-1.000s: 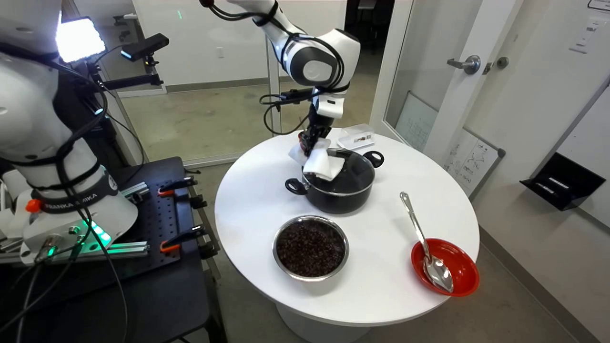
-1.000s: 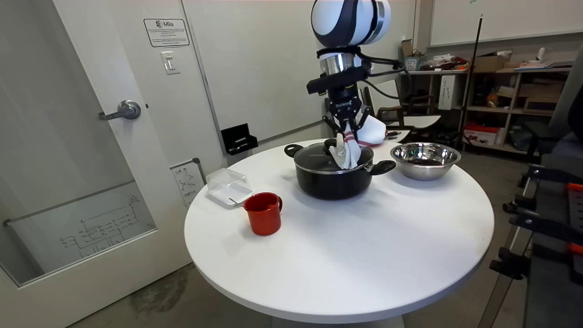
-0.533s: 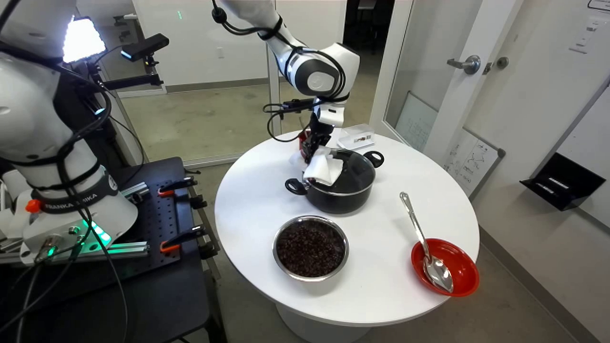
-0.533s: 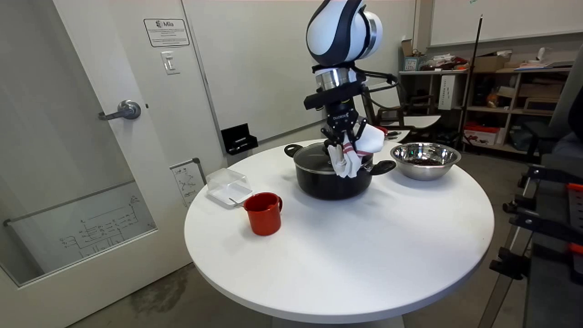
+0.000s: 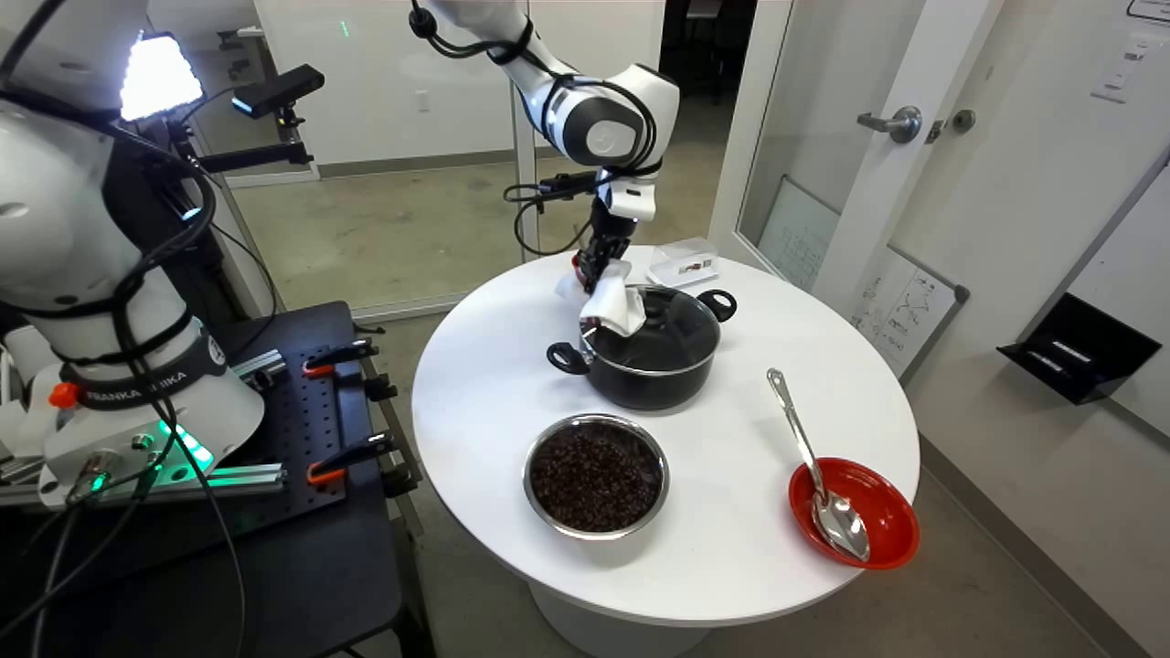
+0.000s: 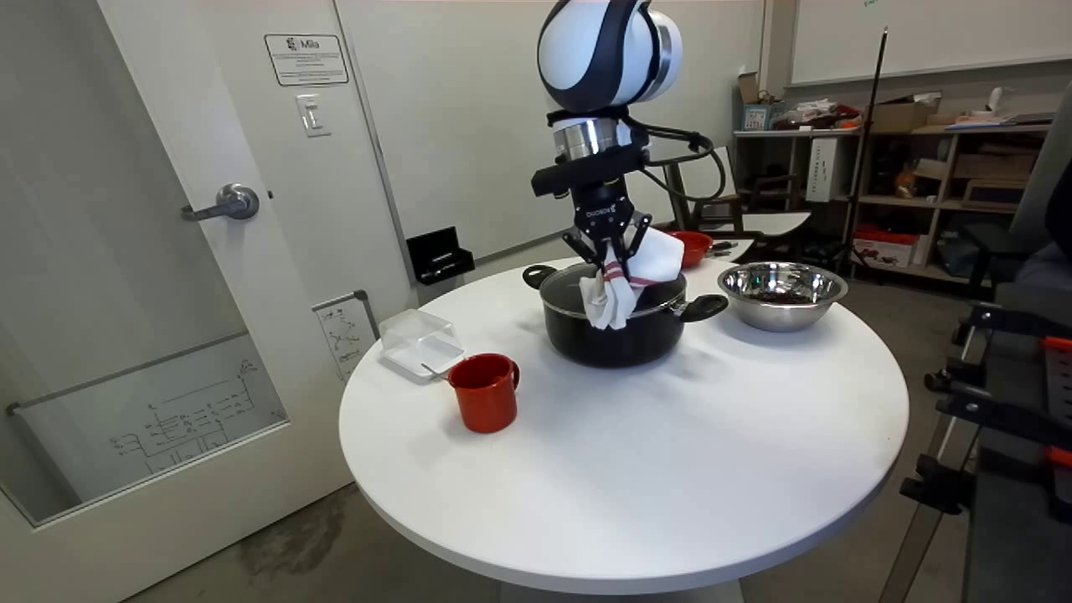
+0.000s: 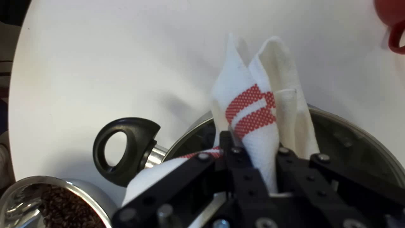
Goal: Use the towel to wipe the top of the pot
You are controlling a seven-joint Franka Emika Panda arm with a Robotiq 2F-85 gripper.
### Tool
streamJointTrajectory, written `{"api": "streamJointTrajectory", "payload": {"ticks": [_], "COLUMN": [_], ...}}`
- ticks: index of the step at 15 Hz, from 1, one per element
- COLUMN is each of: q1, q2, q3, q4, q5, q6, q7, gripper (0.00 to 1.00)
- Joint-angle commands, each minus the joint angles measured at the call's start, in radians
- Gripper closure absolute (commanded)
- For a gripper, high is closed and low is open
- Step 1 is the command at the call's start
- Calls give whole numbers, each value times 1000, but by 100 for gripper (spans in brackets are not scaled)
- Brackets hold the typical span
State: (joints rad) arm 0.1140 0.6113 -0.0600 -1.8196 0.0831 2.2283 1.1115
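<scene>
My gripper [image 7: 254, 144] is shut on a white towel [image 7: 256, 110] with red stripes, bunched between the fingers. In both exterior views the gripper [image 5: 594, 279] [image 6: 610, 258] is above one side of the black pot [image 5: 649, 384] [image 6: 636, 342]. The towel [image 5: 620, 306] [image 6: 610, 303] hangs down in folds over the lid's edge and the pot's rim. Whether it touches the lid is hard to tell. The glass lid [image 5: 681, 343] is on the pot, its dark knob partly showing. In the wrist view, fingers and towel hide much of the lid [image 7: 335, 142]; one pot handle [image 7: 126, 171] shows.
A steel bowl [image 6: 779, 316] of dark beans stands beside the pot, also in the wrist view [image 7: 98, 196]. A red mug [image 6: 484, 402] and a clear plastic box [image 6: 419, 347] are on the other side. A red bowl [image 5: 891, 521] holds a spoon [image 5: 836, 521].
My gripper dipped, then rose slightly, and moved toward the red mug's side. The towel slid with it from over the lid to the lid's edge and rim. The pot has not moved.
</scene>
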Motion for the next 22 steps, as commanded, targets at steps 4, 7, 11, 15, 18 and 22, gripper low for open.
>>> {"api": "streamJointTrajectory", "payload": {"ticks": [4,7,11,15,18,22], "q1": [16,20,16,14,17,-20], "q2": [52,63,64,79,96,120], "q3": [-36,-68,-86,-116,-145,-150], "q4": [56,68,89,106,112,133], "q5": [-53,-99,-120,-157,-209,-169], "q6": [-59,-80,-112,-170,-179,-130], "q7": [10,33,38,60,95,165], "gripper": [97,97,97,97,97,97]}}
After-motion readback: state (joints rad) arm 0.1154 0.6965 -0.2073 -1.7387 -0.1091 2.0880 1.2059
